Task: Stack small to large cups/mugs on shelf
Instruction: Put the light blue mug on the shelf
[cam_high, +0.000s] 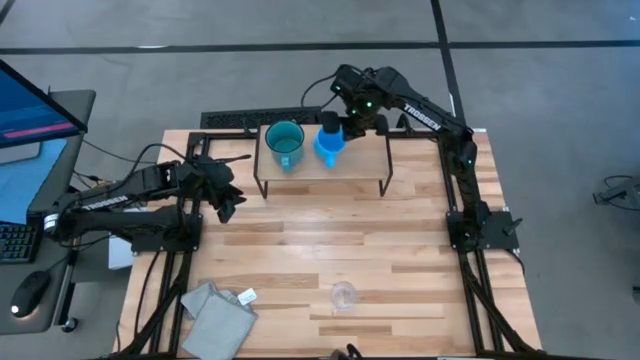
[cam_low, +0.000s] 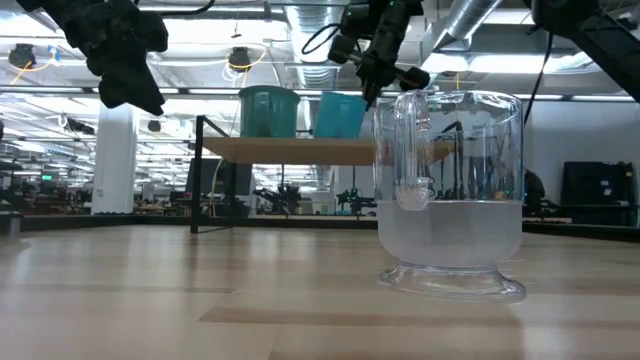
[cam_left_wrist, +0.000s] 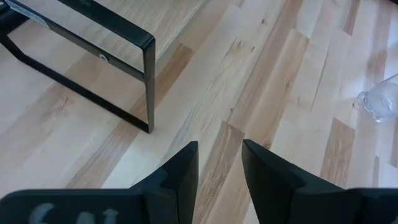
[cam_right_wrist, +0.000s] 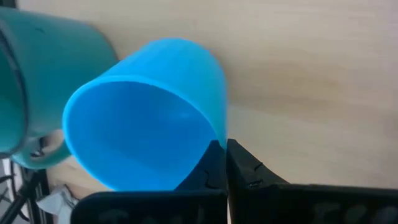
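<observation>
Two arms of mine are in view, and only the right one is busy. It reaches from the right edge of the table (cam_high: 400, 260) across to the far side, elbow bent, wrist turned down over the shelf (cam_high: 370, 160), and my right claw (cam_high: 352, 118) is pinched shut on the wall of the bright blue mug (cam_high: 329, 146). In the right wrist view my dark fingers (cam_right_wrist: 249, 171) meet at the mug's rim, one inside and one outside. The blue mug sits on the shelf just right of the large teal mug (cam_high: 285, 143); whether the two touch I cannot make out, and the blue mug's handle points toward the front of the table.

My left arm is raised along the left side of the table, its left claw (cam_high: 226, 203) hanging near the shelf's left leg with its fingers (cam_left_wrist: 180, 171) parted and nothing between them.

The small clear cup (cam_high: 343, 296) stands alone near the front edge of the table, well apart from both claws. A folded grey cloth (cam_high: 218, 312) lies at the near left, partly cut off by the picture's edge.
</observation>
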